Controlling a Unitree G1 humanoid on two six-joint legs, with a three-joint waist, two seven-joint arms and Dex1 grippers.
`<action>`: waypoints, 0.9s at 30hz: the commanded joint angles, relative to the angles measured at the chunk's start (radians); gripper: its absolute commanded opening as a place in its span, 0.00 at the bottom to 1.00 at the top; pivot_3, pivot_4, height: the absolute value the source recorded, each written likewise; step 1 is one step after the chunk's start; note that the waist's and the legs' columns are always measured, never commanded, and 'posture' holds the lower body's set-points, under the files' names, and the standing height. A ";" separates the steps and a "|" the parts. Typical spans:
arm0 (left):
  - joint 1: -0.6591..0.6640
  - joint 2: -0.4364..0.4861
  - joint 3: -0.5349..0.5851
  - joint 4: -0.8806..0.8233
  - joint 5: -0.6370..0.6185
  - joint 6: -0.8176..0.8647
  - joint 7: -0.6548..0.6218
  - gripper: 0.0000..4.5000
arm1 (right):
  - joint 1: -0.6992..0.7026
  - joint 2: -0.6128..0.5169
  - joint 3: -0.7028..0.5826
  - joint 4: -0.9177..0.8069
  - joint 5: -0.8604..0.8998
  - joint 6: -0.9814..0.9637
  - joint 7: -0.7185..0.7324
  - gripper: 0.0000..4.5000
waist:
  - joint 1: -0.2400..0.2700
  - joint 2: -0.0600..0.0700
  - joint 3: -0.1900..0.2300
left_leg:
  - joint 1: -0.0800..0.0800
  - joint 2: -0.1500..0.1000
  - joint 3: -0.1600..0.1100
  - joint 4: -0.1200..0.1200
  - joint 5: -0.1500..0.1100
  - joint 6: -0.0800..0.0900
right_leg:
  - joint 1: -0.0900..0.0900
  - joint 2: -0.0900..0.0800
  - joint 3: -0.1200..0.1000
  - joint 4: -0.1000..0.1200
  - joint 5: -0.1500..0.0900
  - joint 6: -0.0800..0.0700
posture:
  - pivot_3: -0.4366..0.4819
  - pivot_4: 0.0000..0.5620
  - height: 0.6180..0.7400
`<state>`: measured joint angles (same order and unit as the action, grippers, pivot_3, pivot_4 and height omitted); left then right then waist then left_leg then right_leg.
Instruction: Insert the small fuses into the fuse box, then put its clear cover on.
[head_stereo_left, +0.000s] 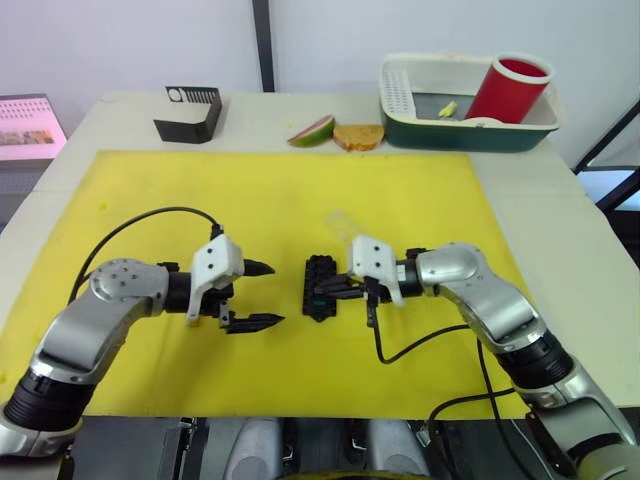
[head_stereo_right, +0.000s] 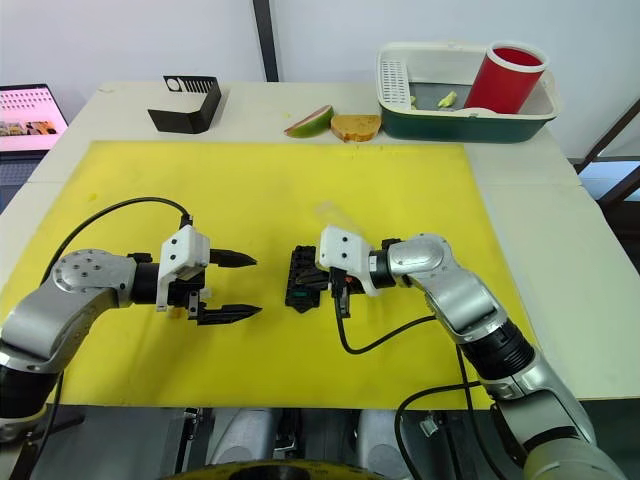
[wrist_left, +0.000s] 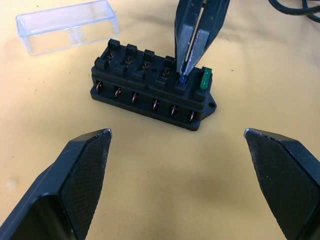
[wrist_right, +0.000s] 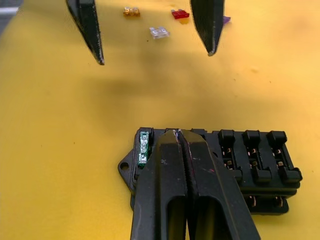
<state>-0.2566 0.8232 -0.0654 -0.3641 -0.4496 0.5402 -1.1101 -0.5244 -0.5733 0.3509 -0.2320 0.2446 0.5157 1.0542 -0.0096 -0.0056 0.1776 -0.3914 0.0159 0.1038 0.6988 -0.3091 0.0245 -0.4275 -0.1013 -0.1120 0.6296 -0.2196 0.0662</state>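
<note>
The black fuse box (head_stereo_left: 319, 287) lies in the middle of the yellow mat (head_stereo_left: 280, 200). A green fuse (wrist_left: 205, 79) sits upright in its end slot. My right gripper (head_stereo_left: 328, 291) is over the box, shut on a blue fuse (wrist_left: 183, 78) whose lower end is at the slot beside the green one. My left gripper (head_stereo_left: 265, 295) stands open just left of the box, with nothing between its fingers. The clear cover (wrist_left: 67, 25) lies on the mat just beyond the box. Behind my left gripper, loose yellow (wrist_right: 131, 11), red (wrist_right: 180, 14), clear (wrist_right: 159, 33) and purple (wrist_right: 226, 20) fuses lie on the mat.
A black angled stand (head_stereo_left: 190, 112) sits at the table's far left. A fruit slice (head_stereo_left: 313, 131) and a piece of bread (head_stereo_left: 358, 136) lie beyond the mat. At the far right is a green basin (head_stereo_left: 470, 135) holding a red cup (head_stereo_left: 510, 88). A screen (head_stereo_left: 28, 128) stands off the left edge.
</note>
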 joint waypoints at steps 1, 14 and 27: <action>-0.022 0.008 0.045 -0.026 -0.051 0.024 -0.003 1.00 | -0.032 0.025 -0.086 -0.027 0.070 0.052 -0.029 0.01 | 0.000 0.000 0.000 | 0.000 0.000 0.000 0.000 0.000 0.000 | 0.000 0.000 0.000 0.000 0.000 0.000 | 0.48 0.27 1.00; 0.154 0.150 0.360 -0.110 -0.177 0.149 0.003 1.00 | 0.001 -0.222 -0.320 -0.097 0.190 0.076 0.067 0.01 | -0.001 0.001 0.001 | -0.002 0.000 0.000 0.000 -0.001 0.001 | -0.002 -0.001 0.000 -0.001 0.000 0.000 | 0.48 0.27 1.00; 0.630 0.232 0.858 0.065 -0.058 0.151 -0.108 1.00 | 0.247 -0.488 -0.541 0.038 0.190 0.015 0.180 0.99 | 0.001 0.002 0.002 | -0.003 0.000 0.001 -0.001 -0.003 0.004 | -0.004 -0.004 0.000 -0.002 -0.002 -0.003 | 0.48 0.27 1.00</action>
<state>0.3599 1.0449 0.7353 -0.3210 -0.5351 0.7299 -1.1955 -0.2790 -1.0417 -0.1449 -0.2031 0.4362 0.5629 1.2242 -0.0089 -0.0040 0.1799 -0.3944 0.0161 0.1050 0.6977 -0.3128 0.0291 -0.4316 -0.1058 -0.1120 0.6274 -0.2223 0.0630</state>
